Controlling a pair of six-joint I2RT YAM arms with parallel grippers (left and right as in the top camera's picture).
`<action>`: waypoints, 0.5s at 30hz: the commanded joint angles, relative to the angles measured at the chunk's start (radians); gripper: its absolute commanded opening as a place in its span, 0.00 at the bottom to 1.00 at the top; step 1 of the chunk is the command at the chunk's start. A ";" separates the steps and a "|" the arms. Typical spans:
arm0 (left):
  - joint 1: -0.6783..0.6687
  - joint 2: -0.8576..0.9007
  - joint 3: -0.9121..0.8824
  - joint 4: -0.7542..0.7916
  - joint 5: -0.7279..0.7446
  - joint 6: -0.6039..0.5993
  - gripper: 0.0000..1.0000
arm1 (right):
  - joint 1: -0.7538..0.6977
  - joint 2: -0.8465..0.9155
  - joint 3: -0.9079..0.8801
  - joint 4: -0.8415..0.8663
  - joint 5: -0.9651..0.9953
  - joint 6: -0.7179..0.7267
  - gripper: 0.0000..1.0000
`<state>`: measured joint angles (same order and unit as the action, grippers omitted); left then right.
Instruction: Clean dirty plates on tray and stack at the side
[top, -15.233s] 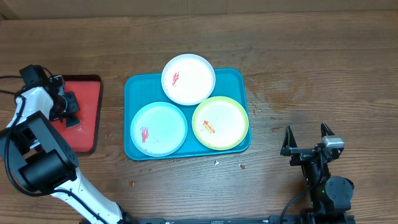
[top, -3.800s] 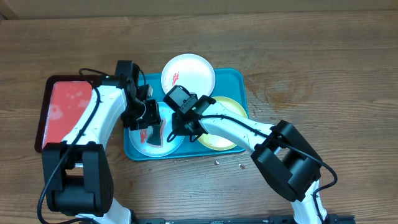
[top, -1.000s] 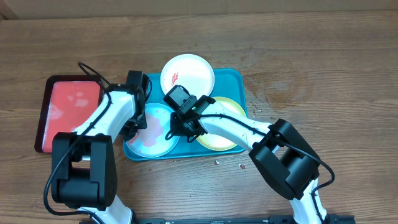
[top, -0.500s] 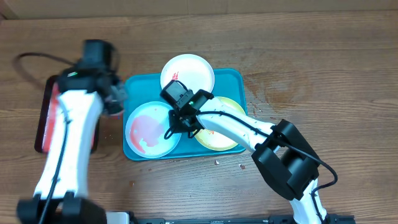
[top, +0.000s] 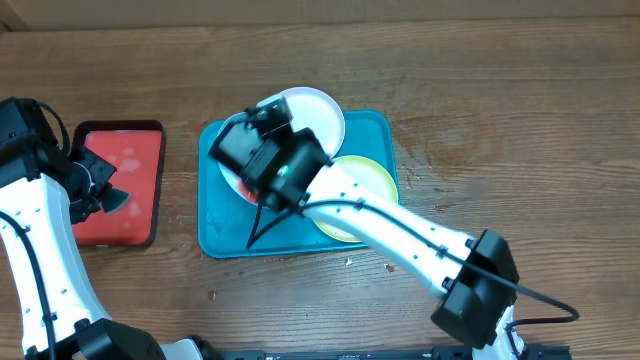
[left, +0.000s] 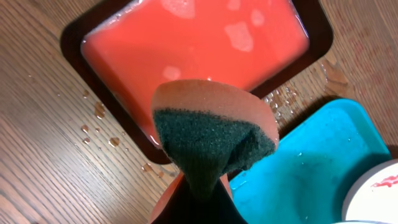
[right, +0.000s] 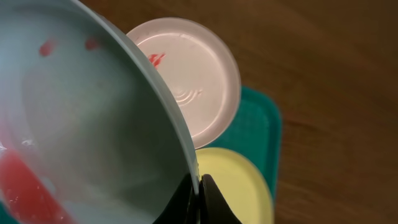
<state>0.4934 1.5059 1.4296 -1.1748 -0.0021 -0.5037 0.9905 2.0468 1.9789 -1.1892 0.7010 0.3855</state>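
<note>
My right gripper (right: 198, 190) is shut on the rim of the pale blue plate (right: 93, 124). It holds the plate tilted above the teal tray (top: 222, 238), and red smears still show on the plate. In the overhead view the raised right wrist hides most of that plate (top: 237, 178). The white plate (top: 312, 108), which has a red mark, and the yellow-green plate (top: 368, 195) lie on the tray. My left gripper (left: 208, 186) is shut on an orange sponge (left: 211, 140) with a dark green face. It hovers over the red tray (left: 199, 37).
The red tray (top: 120, 160) with its dark rim holds reddish water and sits left of the teal tray. Water drops (left: 99, 115) dot the wood beside it. Small crumbs (top: 350, 262) lie in front of the teal tray.
My left arm swung left off the blue plate, carrying the sponge to the red tray. My right gripper lifted the blue plate off the teal tray and tilted it.
</note>
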 joint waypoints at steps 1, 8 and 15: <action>0.003 0.006 0.011 -0.002 0.029 -0.021 0.04 | 0.061 -0.037 0.032 0.024 0.297 -0.122 0.04; 0.003 0.006 0.004 -0.003 0.029 -0.021 0.04 | 0.142 -0.037 0.032 0.085 0.504 -0.286 0.04; 0.003 0.006 0.004 -0.002 0.030 -0.021 0.04 | 0.148 -0.037 0.032 0.085 0.503 -0.286 0.04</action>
<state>0.4934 1.5059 1.4296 -1.1790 0.0162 -0.5068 1.1393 2.0468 1.9793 -1.1114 1.1595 0.1040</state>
